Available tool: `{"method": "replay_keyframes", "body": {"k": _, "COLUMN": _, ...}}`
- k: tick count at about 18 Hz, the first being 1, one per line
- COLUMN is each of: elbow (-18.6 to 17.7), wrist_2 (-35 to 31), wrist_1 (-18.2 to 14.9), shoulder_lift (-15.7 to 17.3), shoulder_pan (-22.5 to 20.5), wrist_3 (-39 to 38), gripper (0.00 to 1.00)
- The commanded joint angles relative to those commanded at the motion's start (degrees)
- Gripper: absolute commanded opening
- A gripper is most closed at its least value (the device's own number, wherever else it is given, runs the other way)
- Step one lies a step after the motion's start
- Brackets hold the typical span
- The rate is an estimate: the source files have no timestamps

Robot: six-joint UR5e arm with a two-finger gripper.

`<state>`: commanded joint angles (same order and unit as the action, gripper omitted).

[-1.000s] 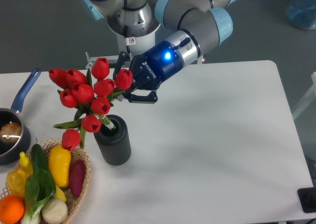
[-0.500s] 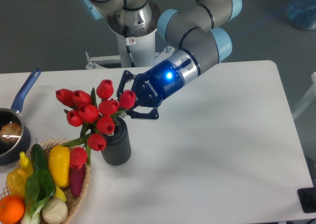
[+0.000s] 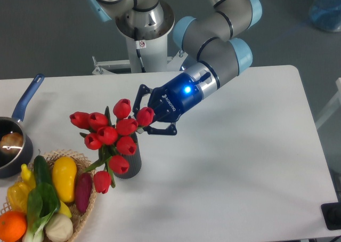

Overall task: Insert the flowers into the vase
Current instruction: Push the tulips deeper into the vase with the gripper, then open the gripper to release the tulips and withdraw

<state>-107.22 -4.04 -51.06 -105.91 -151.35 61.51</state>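
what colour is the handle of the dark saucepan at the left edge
Blue: the saucepan's long handle shows clearly in the fixed camera view.

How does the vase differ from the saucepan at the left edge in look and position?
The vase is a ribbed upright cylinder with no handle; the saucepan is low and wide with a blue handle. The vase stands near the table's middle with the flowers covering its top; the saucepan sits at the left edge, partly cut off. The gripper is beside the flowers, far from the saucepan. Both are dark.
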Motion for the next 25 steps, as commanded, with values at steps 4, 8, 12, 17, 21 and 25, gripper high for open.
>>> {"method": "replay_keyframes", "body": {"k": 4, "elbow": -1.41, "wrist_2": -0.35, "wrist_1": -0.09, "shoulder_lift": 0.09, "shoulder_pan": 0.09, "wrist_3": 1.07, "gripper": 0.00}}
{"method": "replay_keyframes", "body": {"k": 8, "elbow": -2.46, "wrist_2": -0.53, "wrist_1": -0.18, "shoulder_lift": 0.09, "shoulder_pan": 0.09, "wrist_3": 2.47, "gripper": 0.00}}
{"method": "replay_keyframes", "body": {"k": 12, "elbow": -4.48, "wrist_2": -0.79, "wrist_1": -0.18, "shoulder_lift": 0.00, "shoulder_pan": 0.09, "wrist_3": 4.49, "gripper": 0.00}}
{"method": "replay_keyframes", "body": {"k": 17, "elbow": -5.98, "wrist_2": -1.40, "wrist_1": -0.18, "shoulder_lift": 0.00, "shoulder_pan": 0.18, "wrist_3": 4.84, "gripper": 0.09}}
{"method": "replay_keyframes", "body": {"k": 21, "elbow": -7.56, "wrist_2": -2.02, "wrist_1": -0.26, "shoulder_lift": 0.17, "shoulder_pan": 0.00, "wrist_3": 9.50, "gripper": 0.51}}
{"method": "replay_keyframes", "body": {"k": 25, "elbow": -7.65, "wrist_2": -3.77, "wrist_1": -0.26, "shoulder_lift": 0.35, "shoulder_pan": -0.44, "wrist_3": 9.86, "gripper": 1.00}}
